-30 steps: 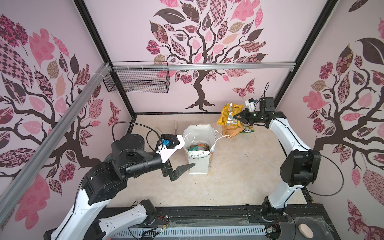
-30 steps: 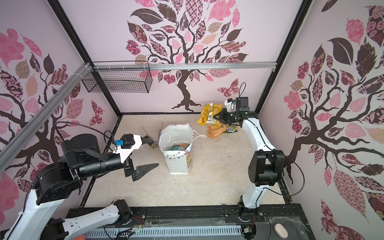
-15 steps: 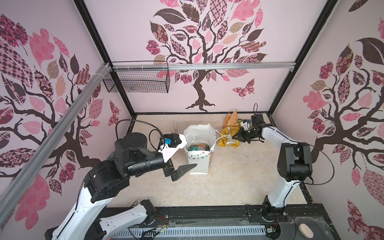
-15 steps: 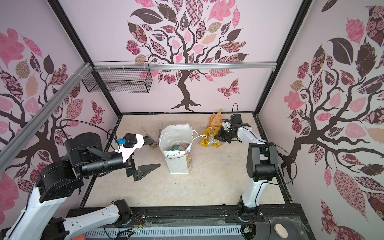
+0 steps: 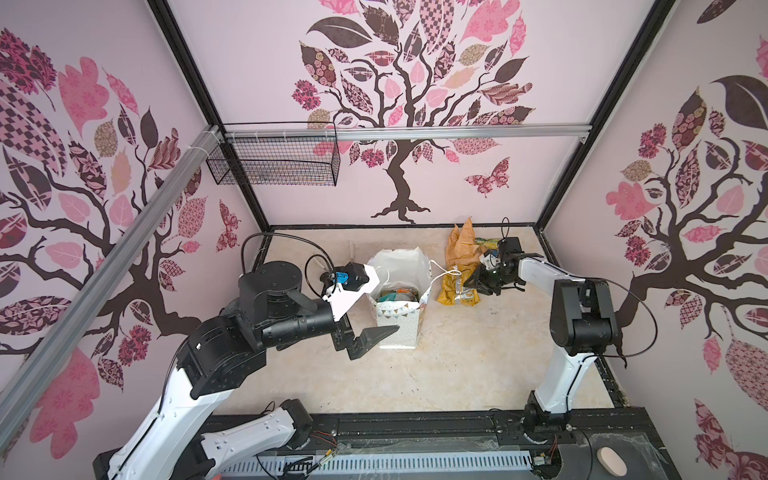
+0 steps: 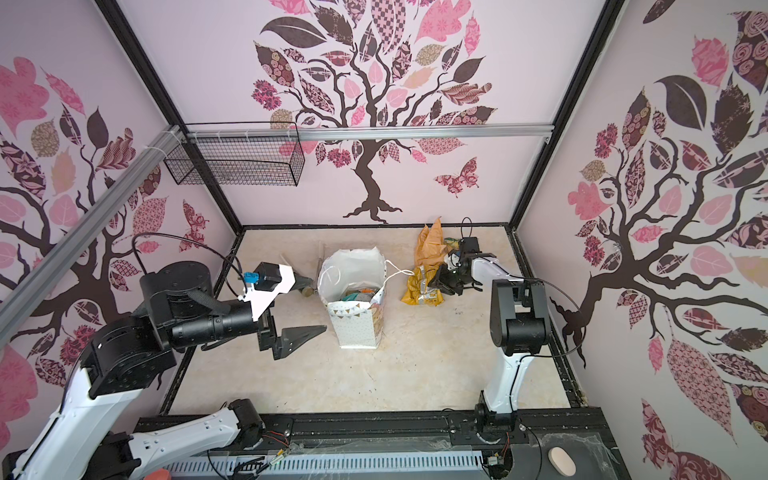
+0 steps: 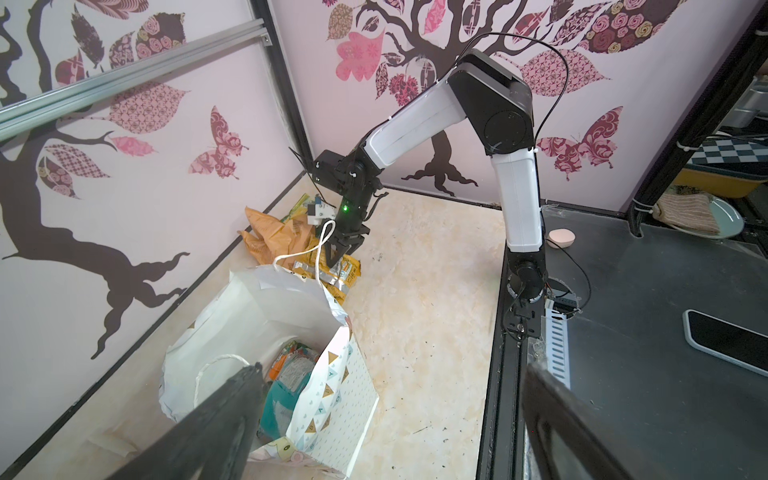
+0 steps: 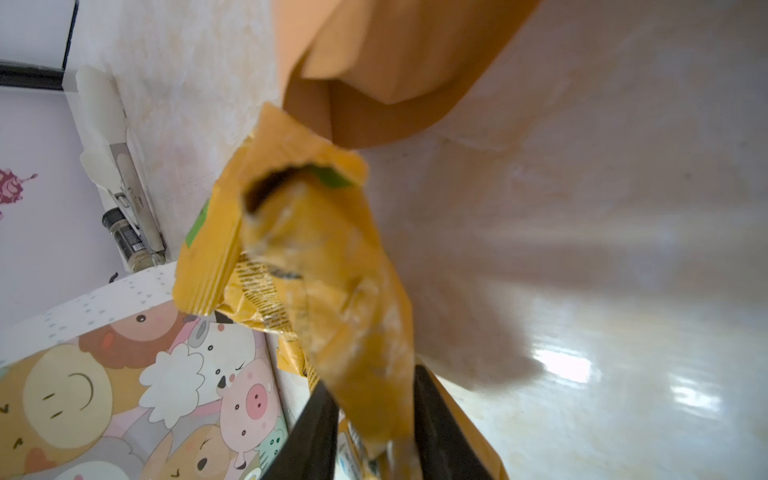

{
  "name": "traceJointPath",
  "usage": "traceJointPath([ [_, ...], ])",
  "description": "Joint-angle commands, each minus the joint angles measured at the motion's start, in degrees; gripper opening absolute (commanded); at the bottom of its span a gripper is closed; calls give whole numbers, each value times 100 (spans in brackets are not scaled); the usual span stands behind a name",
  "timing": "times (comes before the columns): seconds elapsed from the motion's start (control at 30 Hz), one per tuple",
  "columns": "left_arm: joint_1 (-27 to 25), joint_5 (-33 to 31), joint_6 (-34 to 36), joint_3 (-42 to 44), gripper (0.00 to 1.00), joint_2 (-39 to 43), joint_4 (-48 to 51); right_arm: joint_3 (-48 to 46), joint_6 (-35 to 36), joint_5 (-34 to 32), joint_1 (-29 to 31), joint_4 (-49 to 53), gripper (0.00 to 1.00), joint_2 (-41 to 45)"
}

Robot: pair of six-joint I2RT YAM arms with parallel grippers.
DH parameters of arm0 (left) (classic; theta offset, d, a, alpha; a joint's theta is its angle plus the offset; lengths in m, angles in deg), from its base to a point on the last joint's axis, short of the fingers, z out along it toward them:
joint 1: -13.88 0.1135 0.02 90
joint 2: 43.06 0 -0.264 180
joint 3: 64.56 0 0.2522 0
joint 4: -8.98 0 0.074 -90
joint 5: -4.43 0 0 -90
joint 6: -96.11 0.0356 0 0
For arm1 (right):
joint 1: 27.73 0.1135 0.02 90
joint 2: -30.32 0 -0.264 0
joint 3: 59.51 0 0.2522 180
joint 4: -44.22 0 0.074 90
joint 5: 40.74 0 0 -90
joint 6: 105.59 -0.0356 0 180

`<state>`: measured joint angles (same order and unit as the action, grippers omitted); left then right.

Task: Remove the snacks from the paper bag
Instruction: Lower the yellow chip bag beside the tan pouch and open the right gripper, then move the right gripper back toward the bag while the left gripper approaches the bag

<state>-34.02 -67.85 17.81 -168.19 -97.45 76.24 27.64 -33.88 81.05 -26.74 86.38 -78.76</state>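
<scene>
Snacks [image 5: 395,293] inside the paper bag [image 5: 405,322] lie just frame-right of the wide-open left hand [image 6: 309,311] — the nearer one. Right hand [image 5: 478,286] straddles the mustard packet [image 5: 456,291] — grip unclear.

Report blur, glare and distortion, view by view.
Right wrist view: the yellow packet sits too near the lens and is soft, with white glare on the floor. Left wrist view: the paper bag is sharp, the left end effector only dark blurred fingers. Both top views: even light, wide-angle lean in the black frame posts.
</scene>
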Motion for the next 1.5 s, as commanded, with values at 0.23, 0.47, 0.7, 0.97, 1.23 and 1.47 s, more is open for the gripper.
traceJointPath([
  [0.23, -10, 188, -217, -101, 98, -150, -252, -85, -170, -852, -23, 95, 71, 753],
  [0.47, -9, 158, -421, -127, 98, -192, -474, 105, -392, -824, -21, 96, 78, 1653],
  [0.7, -9, -218, -699, -135, 98, -234, -866, 186, -834, -270, 24, -88, 84, 2630],
  [0.97, -9, -596, -899, -243, 98, -557, -1232, 111, -1283, 43, 418, -325, 92, 3861],
  [1.23, -9, -1254, -1089, -417, 98, -1120, -1512, 18, -1752, 100, 1501, -508, 98, 4620],
  [1.47, -9, -2295, -1495, -735, 98, -1764, -1266, -179, -2149, 67, 2308, -849, 100, 5004],
])
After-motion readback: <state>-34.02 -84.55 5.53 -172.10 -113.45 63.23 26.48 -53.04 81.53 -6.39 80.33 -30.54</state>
